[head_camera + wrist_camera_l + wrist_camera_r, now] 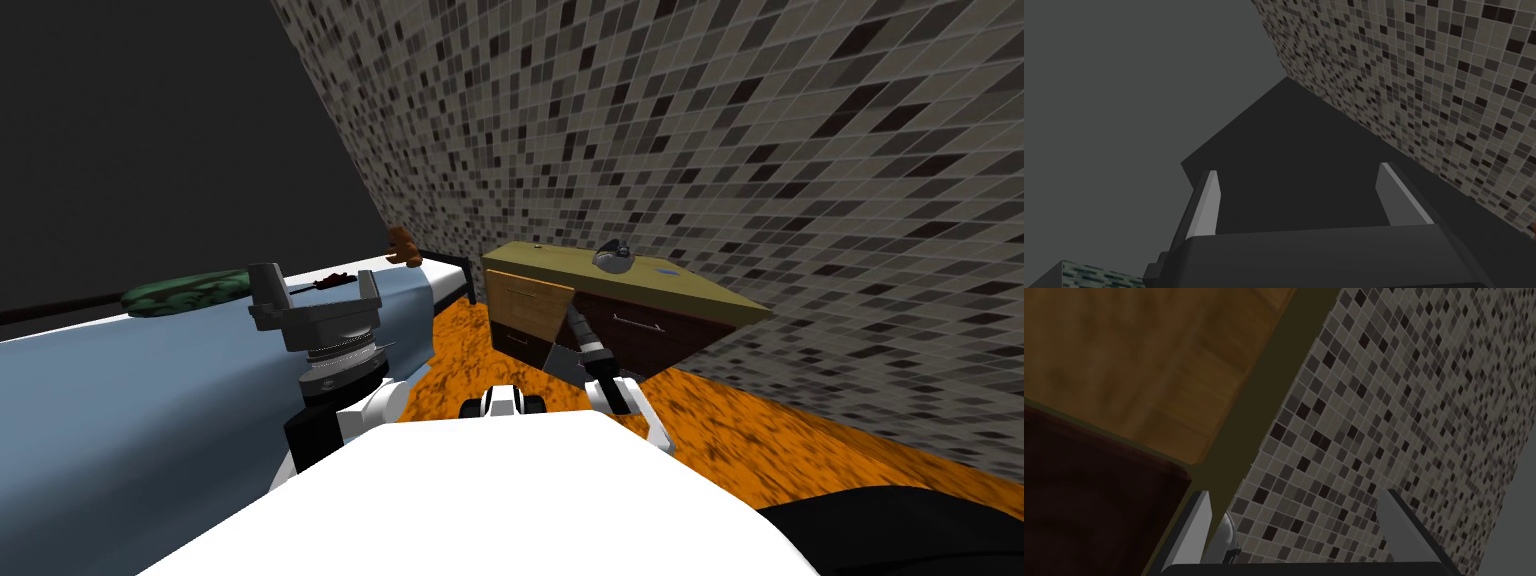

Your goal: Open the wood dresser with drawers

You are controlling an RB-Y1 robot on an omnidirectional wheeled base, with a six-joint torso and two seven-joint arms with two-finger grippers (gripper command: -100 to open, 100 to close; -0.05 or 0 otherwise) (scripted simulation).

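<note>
— Okay, quick one: where's the dresser?
— The dresser (640, 322) stands against the mosaic tiled wall (760, 150) on the orange floor (770, 440), just beside the end of the bed (150, 400).
— Long axis?
— It runs along that wall, away from the bed. The drawer fronts face out over the floor, toward me. It's upright; the slant is the camera's.
— Fronts?
— One light wood front (525, 300) at the bed end, dark red fronts (655, 335) with thin pale handles along the rest, and an olive top (560, 265). Can't tell if any drawer stands out.
— On top?
— A small grey object (612, 257), too small to name.
— Right claw?
— The right gripper (566, 338) is up at the dresser's front, near where light wood meets dark red. In the wrist view its fingers (1201, 523) stand apart, clamped on nothing. A small shiny grey piece (1226, 538) sits just beside one finger; can't tell what it is.
— Touching the front?
— Can't tell.
— Left?
— The left gripper (316, 280) is raised over the bed's edge, with its fingers (1206, 205) spread wide.
— Other stuff?
— A brown teddy bear (402, 245) at the bed's far end and a green bundle (185, 292) on the bed.
</note>
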